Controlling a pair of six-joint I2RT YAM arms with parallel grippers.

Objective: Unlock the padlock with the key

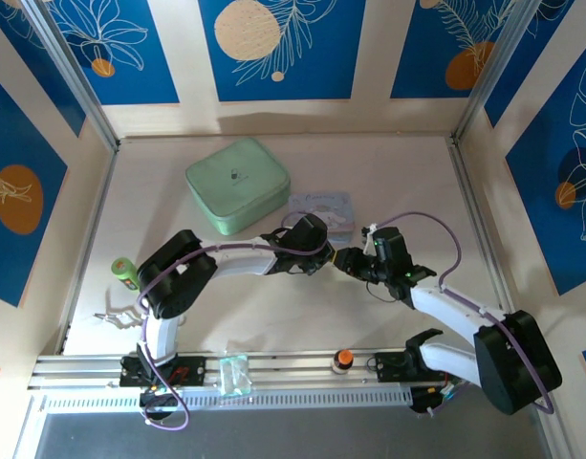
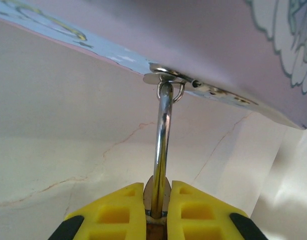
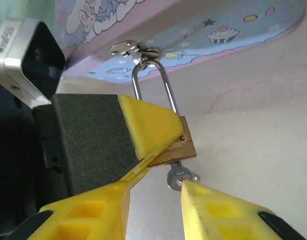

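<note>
The left gripper [image 2: 158, 194] clamps the small brass padlock [image 3: 186, 145] steady so the parted right gripper [image 3: 156, 186] can turn its silvery key [image 3: 177, 177].

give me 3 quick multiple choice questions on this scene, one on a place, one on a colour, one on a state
1. Where is the key?
A) stuck in the bottom of the padlock
B) lying loose, far from it
C) hung on a string

2. What colour is the padlock's body?
A) red
B) black
C) brass

3. What is the left gripper doing?
A) open, holding nothing
B) shut on the padlock
C) holding the key

Answers:
1 A: the key's head pokes out under the padlock's body, between the parted fingers of the right gripper.
2 C: the right wrist view shows the body brass under a silvery shackle.
3 B: its yellow fingers squeeze the padlock, whose shackle hangs from the tin.
</note>
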